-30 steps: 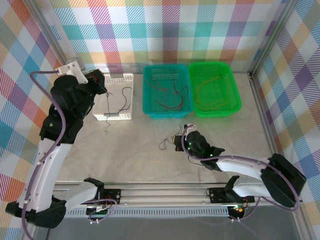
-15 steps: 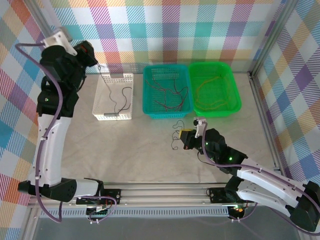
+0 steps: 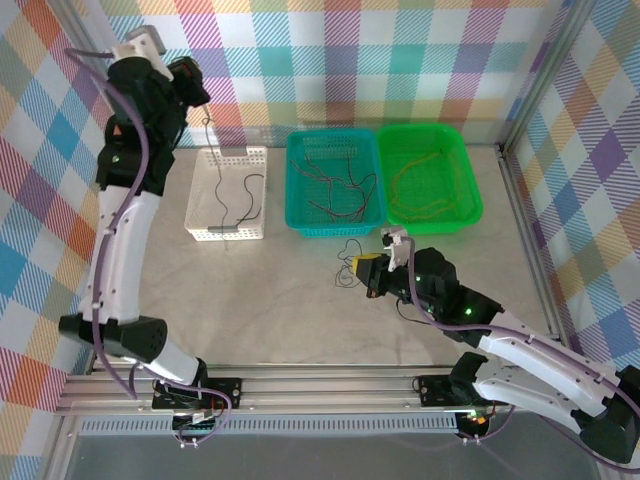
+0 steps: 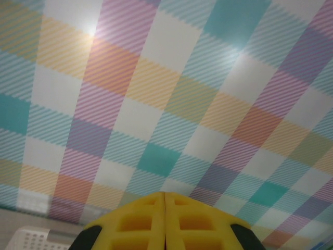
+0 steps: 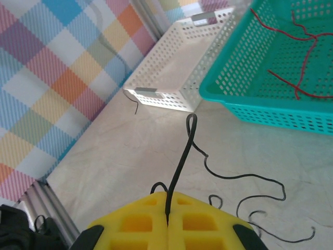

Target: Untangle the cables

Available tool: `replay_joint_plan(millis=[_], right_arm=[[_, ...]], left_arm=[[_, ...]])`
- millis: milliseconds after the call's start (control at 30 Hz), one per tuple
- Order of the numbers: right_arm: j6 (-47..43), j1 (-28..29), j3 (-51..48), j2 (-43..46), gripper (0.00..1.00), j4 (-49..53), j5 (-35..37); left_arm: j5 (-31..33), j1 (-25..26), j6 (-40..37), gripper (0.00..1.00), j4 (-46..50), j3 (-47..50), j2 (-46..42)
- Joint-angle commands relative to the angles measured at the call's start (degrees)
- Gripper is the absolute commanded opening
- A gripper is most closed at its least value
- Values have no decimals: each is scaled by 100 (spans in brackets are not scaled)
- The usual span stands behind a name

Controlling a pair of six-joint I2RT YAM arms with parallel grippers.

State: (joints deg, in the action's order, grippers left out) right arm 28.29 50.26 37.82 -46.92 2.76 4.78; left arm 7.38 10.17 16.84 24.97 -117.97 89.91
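The right pincer (image 5: 167,200) clenched a thin black wire (image 5: 179,161) trailing over the beige tabletop (image 5: 119,156) beside the teal plastic basket (image 5: 244,104). The raised left pincer (image 3: 196,88), clenched too, dangled another dark thin wire (image 3: 209,130) into the white plastic basket (image 3: 197,200).

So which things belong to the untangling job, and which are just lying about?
Job: thin black wire in right end effector; dark wire hanging from left end effector over white plastic basket; red wires in teal plastic basket; yellow-orange wires in green plastic basket.
Lying about: checked backdrop; metal rail.
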Motion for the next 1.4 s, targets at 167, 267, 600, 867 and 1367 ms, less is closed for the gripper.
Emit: replay_joint_plan(millis=[167,267,600,867,1367], right_arm=[[-395,72,766,-37,0,392,-774],[-465,98,867,-29,0,442,-869],[-530,98,1064,-186,0,377,-1077],[-479,98,1102,-229,0,313,-1197],[-686,107,1553,-496,0,402,-1285]], left_arm=[[-204,-208,-68,0,-374,-250,823],[-274,-296,9,0,-374,-467,891],[-440,-323,58,0,-424,-896,598],[-388,-318,-5,0,-482,-901,818],[-153,-352,272,0,-1482,1441,543]])
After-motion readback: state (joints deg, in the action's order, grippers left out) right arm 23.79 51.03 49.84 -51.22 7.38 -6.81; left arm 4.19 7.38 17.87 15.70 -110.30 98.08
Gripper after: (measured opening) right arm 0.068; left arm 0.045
